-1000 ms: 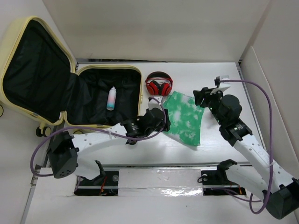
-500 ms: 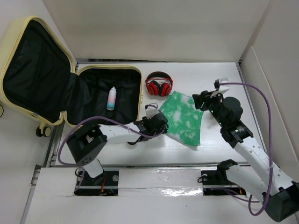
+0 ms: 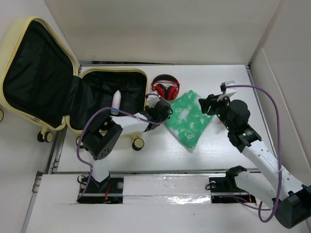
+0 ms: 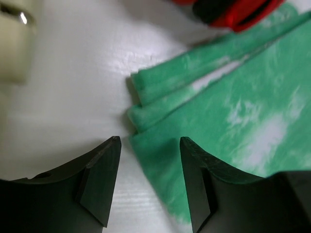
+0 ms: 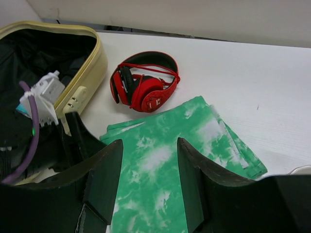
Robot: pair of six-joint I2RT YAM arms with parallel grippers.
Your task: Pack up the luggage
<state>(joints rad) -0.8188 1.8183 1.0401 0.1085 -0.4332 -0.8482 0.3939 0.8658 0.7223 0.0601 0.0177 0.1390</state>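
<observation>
The pale-yellow luggage (image 3: 73, 68) lies open at the left, its black lining showing, with a small white bottle (image 3: 115, 102) in the lower half. A folded green tie-dye cloth (image 3: 190, 119) lies on the table to its right. My left gripper (image 3: 163, 112) is open at the cloth's left corner, and the cloth's edge (image 4: 160, 160) lies between the jaws (image 4: 149, 145). My right gripper (image 3: 207, 103) is open and empty, hovering above the cloth's right side (image 5: 148, 150). The cloth (image 5: 160, 184) fills the space below it.
Red headphones (image 3: 165, 90) lie just behind the cloth, next to the luggage's right wall (image 5: 95, 58); they also show in the left wrist view (image 4: 233, 12) and the right wrist view (image 5: 143, 85). One of the luggage's own caster wheels sticks out below it.
My left gripper has moved back and slightly left, from the cloth's near-left edge to its left corner by the luggage. The cloth has shifted and turned a little. The right gripper has barely moved.
</observation>
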